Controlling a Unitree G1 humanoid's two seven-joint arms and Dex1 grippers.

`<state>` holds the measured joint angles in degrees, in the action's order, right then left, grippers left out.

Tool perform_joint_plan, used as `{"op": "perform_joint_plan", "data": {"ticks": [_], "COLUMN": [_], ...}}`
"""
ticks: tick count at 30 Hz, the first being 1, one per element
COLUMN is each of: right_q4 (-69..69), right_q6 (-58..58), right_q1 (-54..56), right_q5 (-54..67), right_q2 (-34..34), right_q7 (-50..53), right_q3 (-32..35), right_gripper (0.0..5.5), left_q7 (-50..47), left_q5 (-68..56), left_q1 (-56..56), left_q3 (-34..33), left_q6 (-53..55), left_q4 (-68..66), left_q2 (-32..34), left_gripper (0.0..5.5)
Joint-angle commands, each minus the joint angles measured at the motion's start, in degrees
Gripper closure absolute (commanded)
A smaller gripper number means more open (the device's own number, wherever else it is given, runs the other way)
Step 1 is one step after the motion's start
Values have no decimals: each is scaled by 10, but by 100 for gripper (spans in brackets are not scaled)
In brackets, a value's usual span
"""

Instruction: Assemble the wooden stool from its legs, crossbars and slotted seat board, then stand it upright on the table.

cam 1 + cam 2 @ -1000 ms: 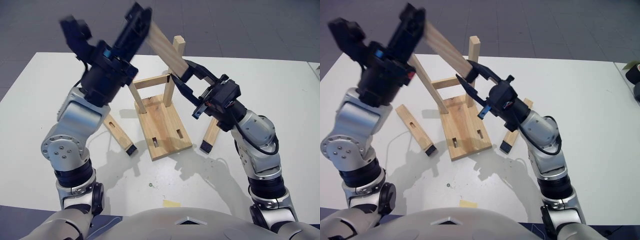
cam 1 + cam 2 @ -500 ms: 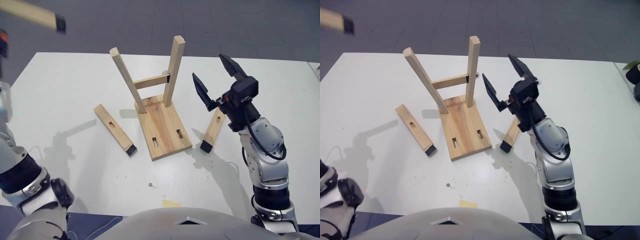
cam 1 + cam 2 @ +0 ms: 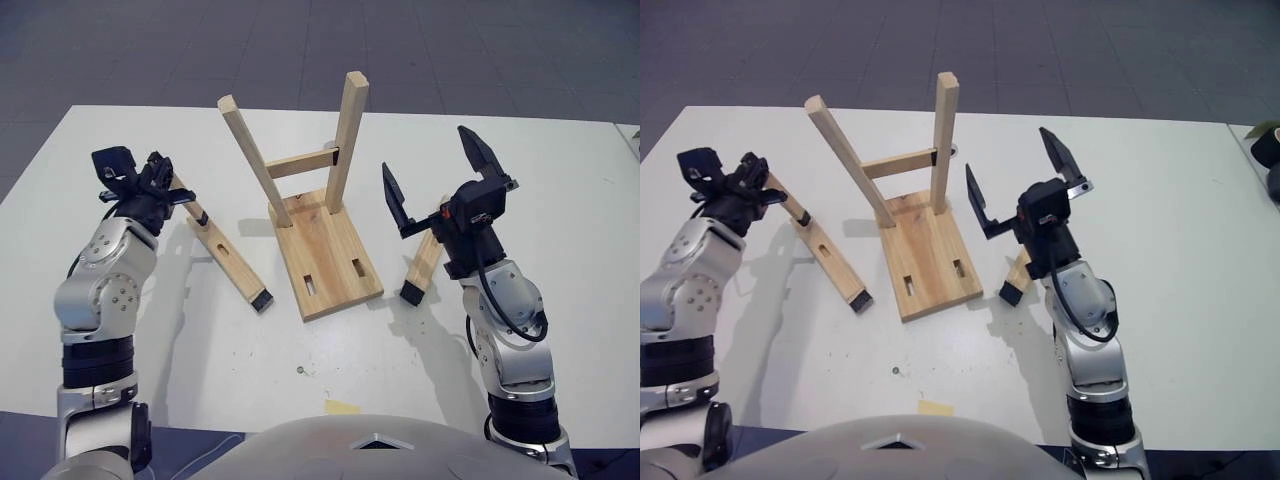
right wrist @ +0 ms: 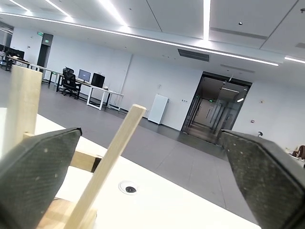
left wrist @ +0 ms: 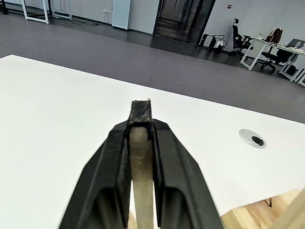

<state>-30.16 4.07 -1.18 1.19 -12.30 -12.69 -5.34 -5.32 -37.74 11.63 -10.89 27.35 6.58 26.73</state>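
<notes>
Left tool (image 5: 141, 125) clamps crossbar (image 5: 141, 183); seat board (image 3: 330, 255) well apart, rightward.

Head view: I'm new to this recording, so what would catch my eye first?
The half-built stool at the table's centre: two legs stand up from the flat seat board, joined by a crossbar. To its right, the right claw hangs wide open near a loose leg; at left, the left claw grips a wooden bar.

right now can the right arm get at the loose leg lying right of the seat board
Probably yes: the right tool hangs open close above that leg, and nothing appears to stand between them.
</notes>
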Motion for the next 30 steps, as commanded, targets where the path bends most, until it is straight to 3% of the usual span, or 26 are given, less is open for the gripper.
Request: {"op": "perform_joint_plan", "data": {"ticks": [1,12,16,23,30], "right_q4": [22,6,4,9,19], "right_q6": [-14,-8,-8,-8,-8], "right_q1": [18,-12,-18,-13,-1], "right_q5": [-7,-16,-17,-17,-16], "right_q2": [2,16,16,14,12], "right_q7": [-1,6,5,3,-1], "right_q3": [-2,-16,-15,-12,-9], "right_gripper": [10,10,10,10,10], "left_q7": [21,49,62,86,86], "left_q5": [44,31,87,149,161], "left_q1": [8,43,-7,-73,-40], "left_q3": [15,-95,-84,-54,-10], "left_q6": [-20,-18,-8,-20,-32], "left_q4": [-34,22,20,10,2], "left_q2": [-35,-20,2,-20,-90], "left_gripper": [506,506,506,506,506]}}
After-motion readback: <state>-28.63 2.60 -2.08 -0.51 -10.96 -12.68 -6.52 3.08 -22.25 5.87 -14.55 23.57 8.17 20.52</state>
